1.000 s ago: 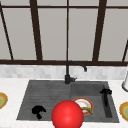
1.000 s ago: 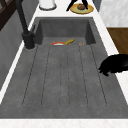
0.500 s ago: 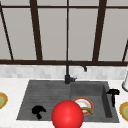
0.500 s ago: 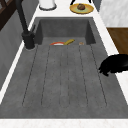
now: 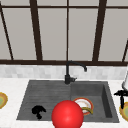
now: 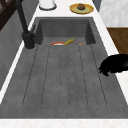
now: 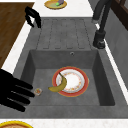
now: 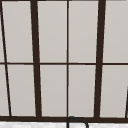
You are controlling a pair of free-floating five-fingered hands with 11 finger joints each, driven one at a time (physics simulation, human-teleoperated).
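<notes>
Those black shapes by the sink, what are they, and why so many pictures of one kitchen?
They are the robot: two floating hands in a simulated kitchen. Four fixed cameras watch: front, left side, right side, and one facing the window. The left hand hovers over the sink's ribbed drainboard, fingers curled, holding nothing. The right hand hovers at the sink's right edge, fingers straight. In the basin lies a plate with a banana on it. A red ball shows in front.

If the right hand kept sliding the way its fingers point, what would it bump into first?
Probably the banana on the plate in the sink basin. In the right side view the right hand hovers at the basin's near edge, straight fingers aimed across it; its height is unclear.
</notes>
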